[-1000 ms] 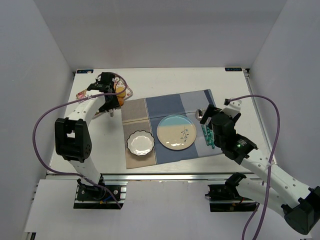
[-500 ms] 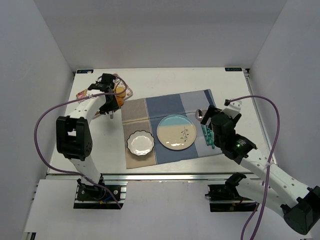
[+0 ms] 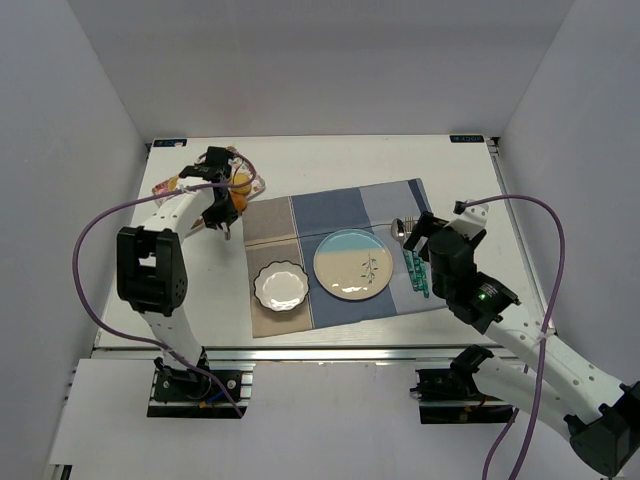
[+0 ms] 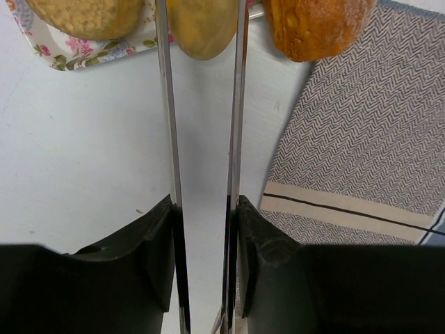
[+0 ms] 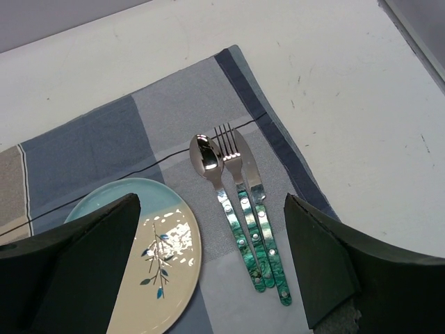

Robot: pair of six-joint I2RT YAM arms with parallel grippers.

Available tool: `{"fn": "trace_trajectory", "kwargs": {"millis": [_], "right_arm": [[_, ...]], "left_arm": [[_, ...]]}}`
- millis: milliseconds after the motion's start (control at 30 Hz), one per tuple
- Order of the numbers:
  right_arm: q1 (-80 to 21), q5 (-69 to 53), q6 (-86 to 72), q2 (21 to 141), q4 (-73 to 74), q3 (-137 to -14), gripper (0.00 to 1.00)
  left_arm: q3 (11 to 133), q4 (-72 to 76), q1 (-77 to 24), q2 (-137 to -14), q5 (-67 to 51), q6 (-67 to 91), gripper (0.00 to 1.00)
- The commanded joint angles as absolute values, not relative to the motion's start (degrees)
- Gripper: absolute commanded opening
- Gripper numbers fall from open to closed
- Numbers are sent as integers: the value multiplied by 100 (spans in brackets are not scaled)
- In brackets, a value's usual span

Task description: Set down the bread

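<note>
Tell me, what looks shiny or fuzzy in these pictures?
Right wrist view: glare flashes on the spoon and plate, and the dark jaws look fuzzy. Left wrist view: the bread is slightly soft. Top view: even light, faint shadows.

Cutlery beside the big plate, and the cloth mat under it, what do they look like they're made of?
The cutlery looks like polished steel at the heads, which mirror the light. Its handles are a pearly mottled green, probably plastic or resin. The mat looks like woven fabric: it is matte, checked in blue, grey and tan, with a fine weave and a thin dark line running through it.
</note>
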State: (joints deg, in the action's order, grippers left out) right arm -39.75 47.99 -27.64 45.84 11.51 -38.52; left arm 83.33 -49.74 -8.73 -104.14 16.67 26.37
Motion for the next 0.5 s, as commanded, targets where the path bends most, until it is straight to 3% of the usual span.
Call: {"fn": "trace_trajectory", "kwargs": {"millis": [0,233,467], "right_arm": [[-3955,4720,-2751,4500,853,-3841,89],[-3955,4535,-2830,4421,853,-3832,89],[-3955,4649,-3207,4158,1133,-3797,89]], "left_arm": [[8578,-4904,-835,-9880,1477,2689,27],[8271,-4545,-844,-8746,1117,2689,26],[7314,-3859,-1440,-7569,193,2953,16]]}}
